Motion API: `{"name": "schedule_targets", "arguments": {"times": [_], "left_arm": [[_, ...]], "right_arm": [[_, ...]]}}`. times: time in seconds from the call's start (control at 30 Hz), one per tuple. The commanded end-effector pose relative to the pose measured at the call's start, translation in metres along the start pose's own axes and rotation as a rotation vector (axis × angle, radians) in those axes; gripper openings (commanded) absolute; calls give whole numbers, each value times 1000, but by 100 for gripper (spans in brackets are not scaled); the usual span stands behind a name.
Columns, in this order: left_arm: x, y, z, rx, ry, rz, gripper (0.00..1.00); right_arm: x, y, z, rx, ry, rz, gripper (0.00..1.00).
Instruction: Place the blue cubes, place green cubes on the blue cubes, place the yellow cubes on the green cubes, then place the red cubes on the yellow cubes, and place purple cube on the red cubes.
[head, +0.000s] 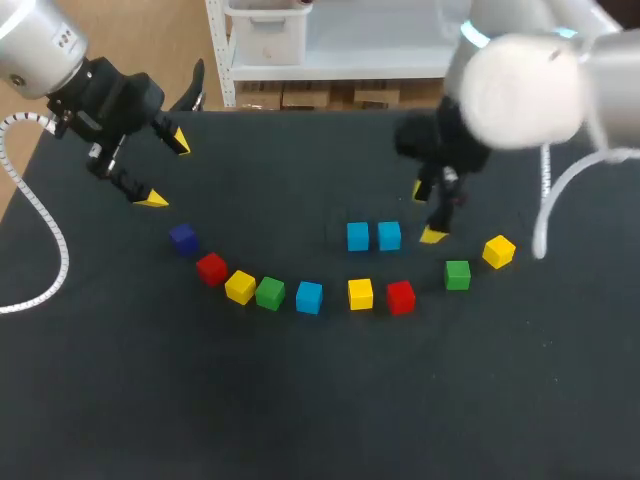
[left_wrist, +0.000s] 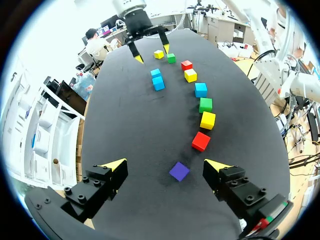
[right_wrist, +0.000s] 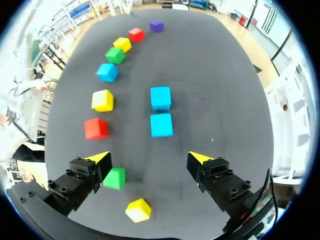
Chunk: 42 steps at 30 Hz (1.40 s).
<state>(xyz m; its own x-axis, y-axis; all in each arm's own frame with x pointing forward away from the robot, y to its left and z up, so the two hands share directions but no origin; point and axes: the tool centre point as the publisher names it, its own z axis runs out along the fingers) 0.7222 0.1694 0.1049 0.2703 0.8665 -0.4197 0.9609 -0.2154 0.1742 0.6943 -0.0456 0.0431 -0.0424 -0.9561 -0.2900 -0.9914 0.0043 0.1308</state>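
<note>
Pair of blue cubes (head: 358, 236) side by side mid-table, just beside the right gripper (head: 425, 212), fingers spread and empty. Near the purple cube (head: 182, 237), the left gripper (head: 167, 170) likewise spread and empty.

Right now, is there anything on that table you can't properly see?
- Head view: the right arm, close and blurred, covers the far right corner of the table and much of the right gripper.
- Right wrist view: one green cube sits partly behind that gripper's finger.
- Head view: the left arm is cut off by the picture's corner.
</note>
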Motion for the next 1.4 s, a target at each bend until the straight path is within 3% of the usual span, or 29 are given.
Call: {"name": "schedule_targets", "arguments": {"times": [0.03, 0.1, 0.43, 0.57, 0.77, 1.03, 1.4], "left_arm": [[0, 0, 0, 0, 0, 1, 100], [0, 0, 0, 0, 0, 1, 100], [0, 0, 0, 0, 0, 1, 100], [0, 0, 0, 0, 0, 1, 100], [0, 0, 0, 0, 0, 1, 100], [0, 0, 0, 0, 0, 1, 100], [0, 0, 0, 0, 0, 1, 100]], "right_arm": [[30, 0, -29, -46, -181, -5, 100], [42, 1, -37, -58, -250, -7, 100], [87, 8, -60, 3, -425, -2, 100], [101, 9, -64, 45, -458, 9, 100], [118, 10, -66, 125, -477, 11, 100], [140, 4, -69, 164, -467, 21, 100], [149, 3, -73, 142, -447, 41, 100]]}}
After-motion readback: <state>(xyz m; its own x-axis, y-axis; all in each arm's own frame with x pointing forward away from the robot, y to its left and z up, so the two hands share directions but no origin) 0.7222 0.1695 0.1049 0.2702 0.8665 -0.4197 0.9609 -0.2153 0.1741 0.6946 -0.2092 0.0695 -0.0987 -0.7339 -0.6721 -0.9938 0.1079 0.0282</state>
